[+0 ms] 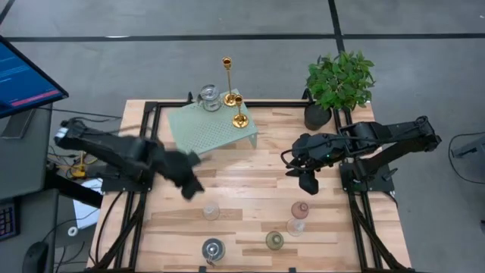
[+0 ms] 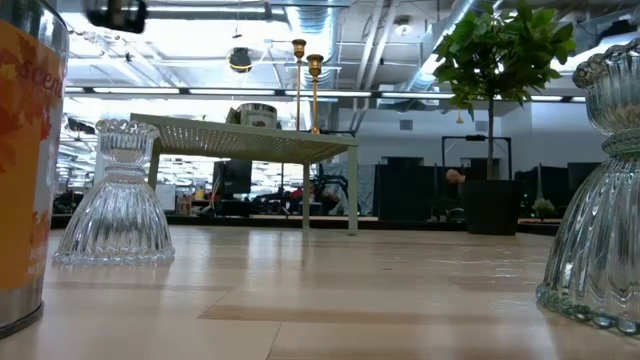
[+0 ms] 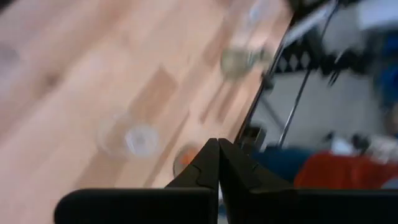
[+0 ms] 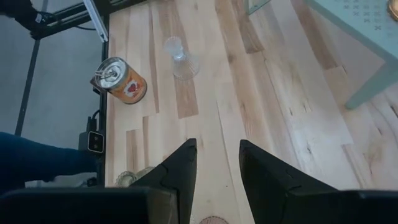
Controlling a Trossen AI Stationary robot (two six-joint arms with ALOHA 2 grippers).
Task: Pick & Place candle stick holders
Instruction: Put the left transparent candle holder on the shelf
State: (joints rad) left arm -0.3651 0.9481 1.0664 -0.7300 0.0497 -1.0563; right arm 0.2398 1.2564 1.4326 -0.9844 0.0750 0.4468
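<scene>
On the mint rack [image 1: 208, 129] stand three holders [image 1: 210, 98], four remain on the table [image 1: 250, 189]; left gripper [image 1: 193, 189] clenched empty, right gripper [image 1: 309, 182] parted, empty.

Right gripper [image 4: 216, 163]: two dark fingers apart, nothing between them, above pale wooden plank table [image 4: 273, 93]. Clear ribbed glass candle holder [image 4: 181, 60] upright on the boards, well ahead of the fingertips. Near it, close to the table edge, orange-labelled metal tin with silvery lid [image 4: 120, 79]. Mint-green perforated metal rack [image 4: 360, 31] with one leg on the wood, off to one side. Greenish glass rim [image 4: 127, 178] partly visible beside a finger. Black frame rail [image 4: 98, 22] beyond the table edge.
</scene>
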